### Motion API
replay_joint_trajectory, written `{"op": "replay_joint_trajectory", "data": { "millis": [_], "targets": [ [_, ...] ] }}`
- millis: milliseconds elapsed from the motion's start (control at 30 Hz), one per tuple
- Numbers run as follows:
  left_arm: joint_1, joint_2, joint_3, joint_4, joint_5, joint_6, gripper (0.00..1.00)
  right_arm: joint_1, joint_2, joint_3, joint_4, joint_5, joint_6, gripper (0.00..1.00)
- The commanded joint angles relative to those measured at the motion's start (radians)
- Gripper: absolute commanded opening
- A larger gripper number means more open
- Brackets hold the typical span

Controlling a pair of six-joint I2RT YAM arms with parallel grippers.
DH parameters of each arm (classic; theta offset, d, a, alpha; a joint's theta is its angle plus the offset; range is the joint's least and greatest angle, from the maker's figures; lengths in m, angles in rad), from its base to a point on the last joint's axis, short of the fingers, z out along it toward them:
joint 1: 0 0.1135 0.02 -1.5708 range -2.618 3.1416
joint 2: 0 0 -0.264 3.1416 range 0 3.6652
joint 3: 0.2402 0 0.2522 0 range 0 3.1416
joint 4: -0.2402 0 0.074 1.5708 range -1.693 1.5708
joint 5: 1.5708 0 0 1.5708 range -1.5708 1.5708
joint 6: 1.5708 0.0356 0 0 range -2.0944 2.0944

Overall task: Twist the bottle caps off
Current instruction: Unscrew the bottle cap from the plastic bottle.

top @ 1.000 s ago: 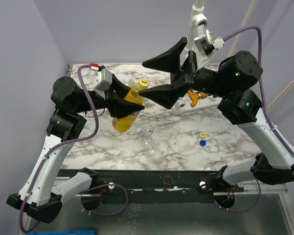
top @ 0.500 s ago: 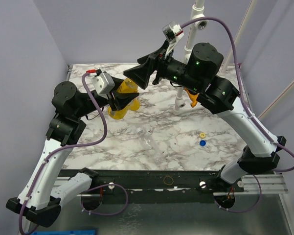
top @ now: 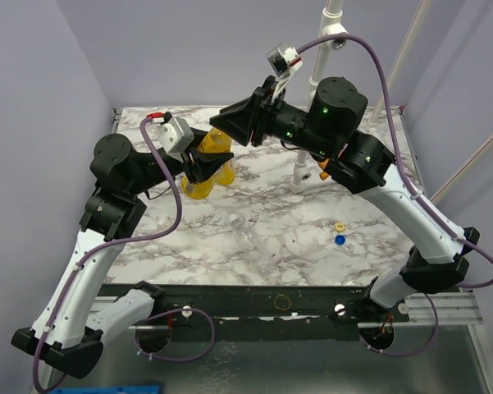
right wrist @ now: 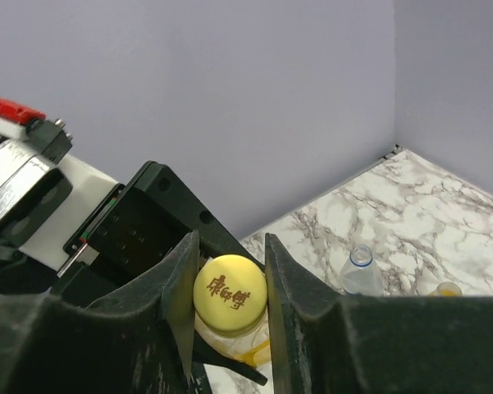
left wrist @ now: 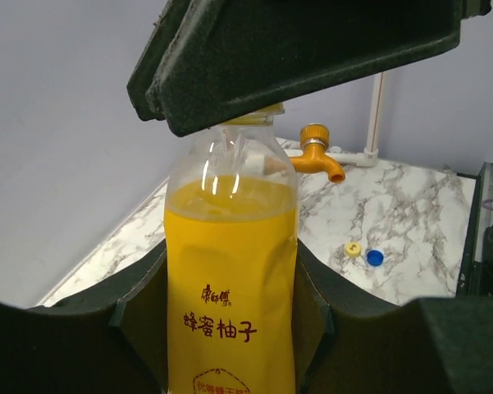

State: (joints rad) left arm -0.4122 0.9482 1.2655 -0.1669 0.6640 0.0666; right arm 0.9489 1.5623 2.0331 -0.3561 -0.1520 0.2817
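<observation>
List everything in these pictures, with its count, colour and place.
full bottles: two, yellow-orange, one upright in the left gripper, one standing on the table
fitted cap: one, yellow, on the held bottle, in the right gripper
loose caps: two, yellow and blue, on the table's right half
clear bottle: one, transparent, lying mid-table
tap: one, orange, behind the loose caps
table: one, grey-veined marble
left gripper: one, black, shut on a full bottle
right gripper: one, black, shut on the fitted cap
</observation>
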Motion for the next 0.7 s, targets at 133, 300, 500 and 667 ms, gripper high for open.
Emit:
{"op": "replay_joint_trajectory", "data": {
  "millis": [133, 300, 500, 667],
  "targets": [
    [0.004, 0.037, 0.071, 0.009, 0.438, -0.305, 0.06, 0.001, -0.065, -0.021, 0.104, -0.654, -0.138, 0.11],
    [0.002, 0.087, 0.162, 0.034, 0.605, -0.472, 0.0, 0.001, -0.118, -0.13, 0.279, -1.029, -0.07, 0.02],
    [-0.005, 0.104, 0.179, 0.044, 0.686, -0.568, 0.0, 0.001, -0.097, -0.089, 0.202, -1.072, -0.101, 0.05],
    [-0.004, 0.085, 0.143, 0.047, 0.597, -0.49, 0.0, 0.001, -0.124, -0.076, 0.122, -0.664, -0.156, 0.72]
  ]
}}
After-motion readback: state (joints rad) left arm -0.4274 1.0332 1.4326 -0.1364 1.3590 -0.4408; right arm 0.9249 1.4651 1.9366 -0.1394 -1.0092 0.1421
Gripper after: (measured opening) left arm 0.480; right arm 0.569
